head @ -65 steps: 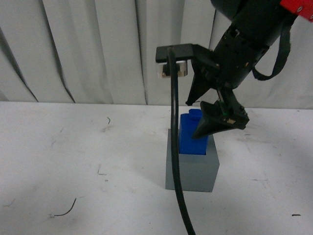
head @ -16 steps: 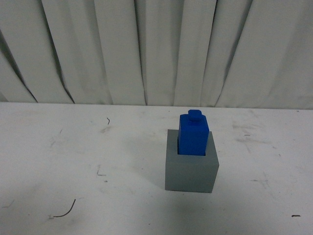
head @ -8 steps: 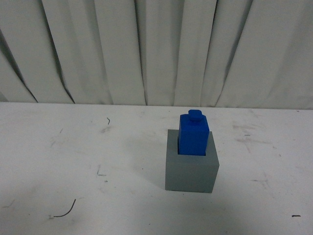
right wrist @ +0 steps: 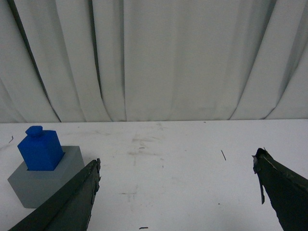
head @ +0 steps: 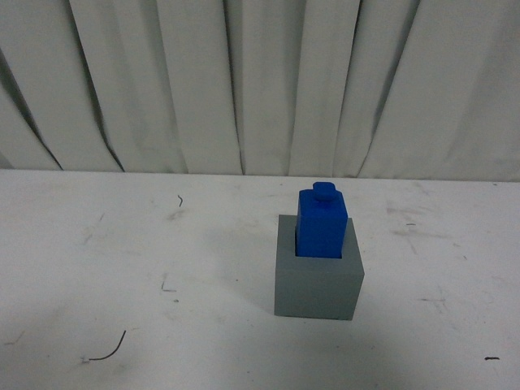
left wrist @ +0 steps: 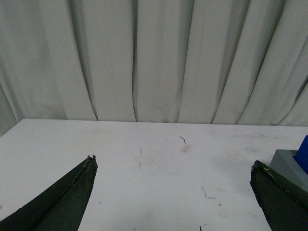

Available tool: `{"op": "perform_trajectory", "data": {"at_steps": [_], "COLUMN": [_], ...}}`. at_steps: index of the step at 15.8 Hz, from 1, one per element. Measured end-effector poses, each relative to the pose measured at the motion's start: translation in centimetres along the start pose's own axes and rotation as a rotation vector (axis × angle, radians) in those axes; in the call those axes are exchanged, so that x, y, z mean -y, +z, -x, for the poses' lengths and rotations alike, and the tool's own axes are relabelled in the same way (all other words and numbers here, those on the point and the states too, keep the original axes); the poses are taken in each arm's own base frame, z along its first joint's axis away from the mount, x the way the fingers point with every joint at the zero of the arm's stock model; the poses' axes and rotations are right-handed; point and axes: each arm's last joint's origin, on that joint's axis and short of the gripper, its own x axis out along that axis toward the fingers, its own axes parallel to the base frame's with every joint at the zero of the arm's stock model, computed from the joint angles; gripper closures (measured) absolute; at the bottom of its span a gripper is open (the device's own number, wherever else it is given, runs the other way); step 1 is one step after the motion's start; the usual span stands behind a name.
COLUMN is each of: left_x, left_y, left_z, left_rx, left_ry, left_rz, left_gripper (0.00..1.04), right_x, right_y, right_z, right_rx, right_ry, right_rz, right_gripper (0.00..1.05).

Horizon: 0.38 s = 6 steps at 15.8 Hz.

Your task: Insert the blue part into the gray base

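The blue part (head: pixel 322 223) stands upright in the recess of the gray base (head: pixel 318 284) on the white table, stud knob on top, its upper half sticking out. Neither arm shows in the front view. In the right wrist view the blue part (right wrist: pixel 41 148) and gray base (right wrist: pixel 44 178) lie off to one side of my right gripper (right wrist: pixel 176 160), which is open and holds nothing. My left gripper (left wrist: pixel 172 162) is open too, with bare table between its fingers; a corner of the gray base (left wrist: pixel 290 162) and a sliver of the blue part (left wrist: pixel 304 154) show at the frame's edge.
White pleated curtains (head: pixel 244 81) close off the back of the table. The white tabletop (head: pixel 122 268) is scuffed, with small dark marks and a thin curved scrap (head: pixel 110 348) near the front left.
Four seconds ago the right arm hung over the blue part in the base; it has since drawn out of the front view. The blocks have not moved over the last second.
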Motion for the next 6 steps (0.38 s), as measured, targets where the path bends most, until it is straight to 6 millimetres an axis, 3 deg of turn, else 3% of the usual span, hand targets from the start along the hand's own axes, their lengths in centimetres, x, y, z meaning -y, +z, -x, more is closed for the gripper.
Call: {"op": "perform_trajectory", "data": {"at_steps": [6], "left_x": [0.0], "left_y": [0.0], "left_z": [0.0], "left_rx": [0.0], "left_ry": [0.0], "left_rz": [0.0], "left_gripper": [0.07], "right_x": [0.0], "right_y": [0.0], "right_z": [0.0], "right_rx": [0.0], "right_ry": [0.0], "right_rz": [0.0], "right_gripper": [0.06]}}
